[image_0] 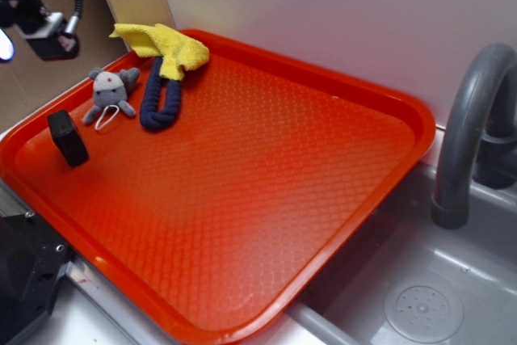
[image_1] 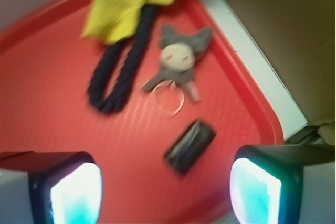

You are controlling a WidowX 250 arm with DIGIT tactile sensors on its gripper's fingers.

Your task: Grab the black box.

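Observation:
The black box (image_0: 68,138) is a small matte block standing on the red tray (image_0: 266,199) near its left corner. In the wrist view the black box (image_1: 190,146) lies on the tray (image_1: 47,103), between and beyond my two fingers, nearer the right one. My gripper (image_1: 165,192) is open and empty, well above the tray; its glowing pads (image_1: 76,195) show at the bottom corners. In the exterior view the gripper (image_0: 48,34) hangs high at the top left, above and behind the box.
A grey plush mouse (image_0: 111,94) with a wire ring, a navy rope loop (image_0: 162,101) and a yellow cloth (image_0: 166,46) lie at the tray's far left corner. A grey faucet (image_0: 472,119) and sink (image_0: 420,305) are right. A black device (image_0: 24,280) sits bottom left.

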